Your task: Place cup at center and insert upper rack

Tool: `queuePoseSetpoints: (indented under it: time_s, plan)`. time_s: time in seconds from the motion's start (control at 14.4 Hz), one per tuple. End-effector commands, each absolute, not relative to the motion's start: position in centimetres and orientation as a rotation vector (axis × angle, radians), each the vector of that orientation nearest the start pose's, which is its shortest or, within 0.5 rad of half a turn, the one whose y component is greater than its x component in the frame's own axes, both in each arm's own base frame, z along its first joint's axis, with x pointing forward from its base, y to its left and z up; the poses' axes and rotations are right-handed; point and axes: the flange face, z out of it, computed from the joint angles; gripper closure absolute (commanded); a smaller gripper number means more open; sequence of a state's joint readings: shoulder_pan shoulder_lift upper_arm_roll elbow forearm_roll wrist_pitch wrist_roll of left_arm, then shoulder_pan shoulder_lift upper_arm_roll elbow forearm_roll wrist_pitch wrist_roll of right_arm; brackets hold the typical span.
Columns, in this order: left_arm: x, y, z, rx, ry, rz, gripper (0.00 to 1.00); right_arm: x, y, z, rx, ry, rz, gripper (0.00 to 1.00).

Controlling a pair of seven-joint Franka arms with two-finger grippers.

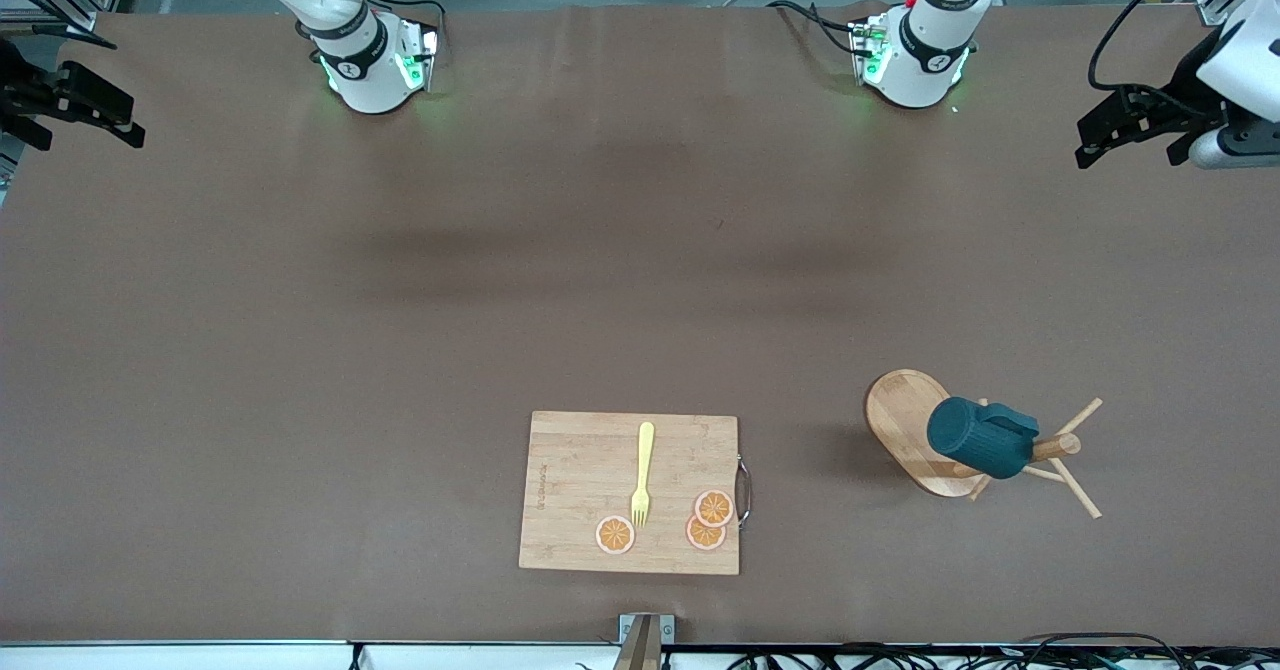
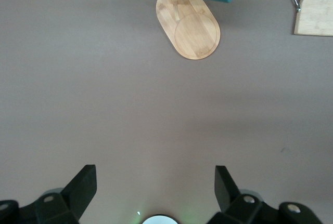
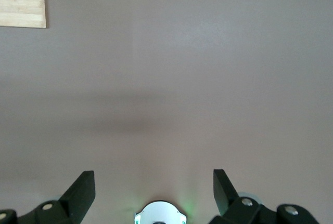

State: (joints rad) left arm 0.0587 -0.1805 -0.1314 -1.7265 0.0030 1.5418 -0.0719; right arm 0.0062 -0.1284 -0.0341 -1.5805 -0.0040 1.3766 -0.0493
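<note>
on the upper rack [image 1: 905,418], the cup [image 1: 975,438] on a peg

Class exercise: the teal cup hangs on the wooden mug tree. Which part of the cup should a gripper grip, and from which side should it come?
Probably the ribbed wall of the cup, from above. The cup lies tilted on a peg of the mug tree, its wall exposed upward, the small handle on top. The open left gripper waits at that end of the table; the open right gripper waits at the other end.
</note>
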Motion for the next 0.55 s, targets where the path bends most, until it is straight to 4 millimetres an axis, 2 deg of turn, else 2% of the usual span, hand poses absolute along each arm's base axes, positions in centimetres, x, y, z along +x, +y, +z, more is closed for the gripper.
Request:
queuePoseSetpoints:
  time_s: [0.0,0.14,0.48]
  plan:
    - [50.32,-4.11,64.87,-3.095,0.025,-0.038,0.00,48.46,-1.96,67.24,-3.139,-0.033,0.106,0.00]
    - [50.98,-4.24,65.19,-3.098,0.028,-0.036,0.00,48.42,-1.96,67.22,-3.139,-0.033,0.111,0.00]
    - [50.94,-3.99,65.24,-3.098,0.020,-0.024,0.00,48.42,-1.96,67.22,-3.139,-0.035,0.111,0.00]
